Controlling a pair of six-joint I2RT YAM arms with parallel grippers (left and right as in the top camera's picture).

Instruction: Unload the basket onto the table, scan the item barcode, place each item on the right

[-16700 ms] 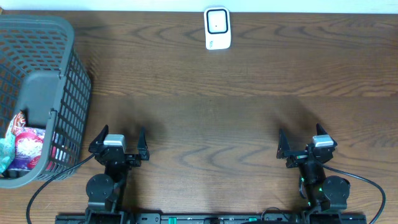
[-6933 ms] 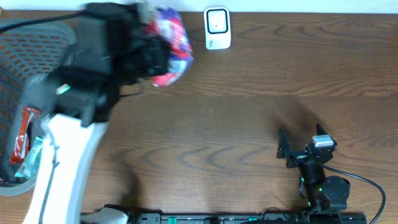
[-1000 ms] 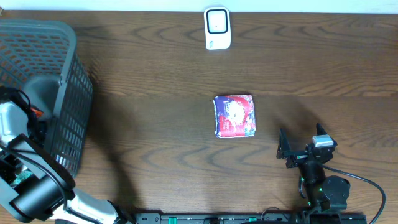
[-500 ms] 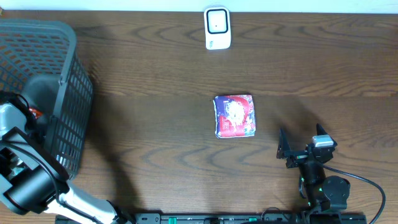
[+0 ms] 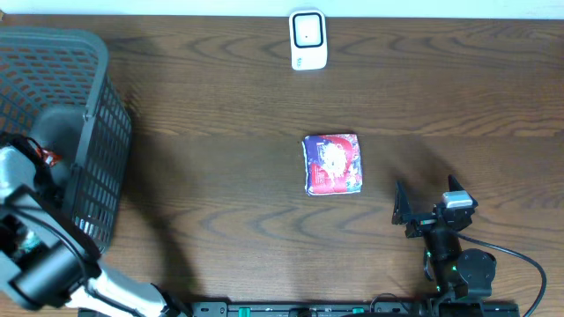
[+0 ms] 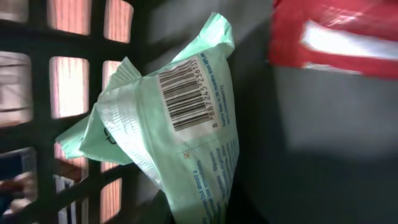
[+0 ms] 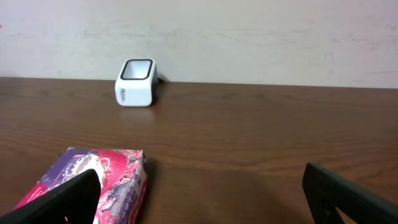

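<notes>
Green packet (image 6: 186, 124) pressed against basket wall (image 6: 37, 93); scanner (image 5: 308, 40) at far edge

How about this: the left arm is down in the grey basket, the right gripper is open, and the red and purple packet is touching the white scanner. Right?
Not quite. The overhead view shows the red and purple packet lying on the table, well apart from the white scanner. The rest holds: left arm down in the grey basket, right gripper open.
</notes>
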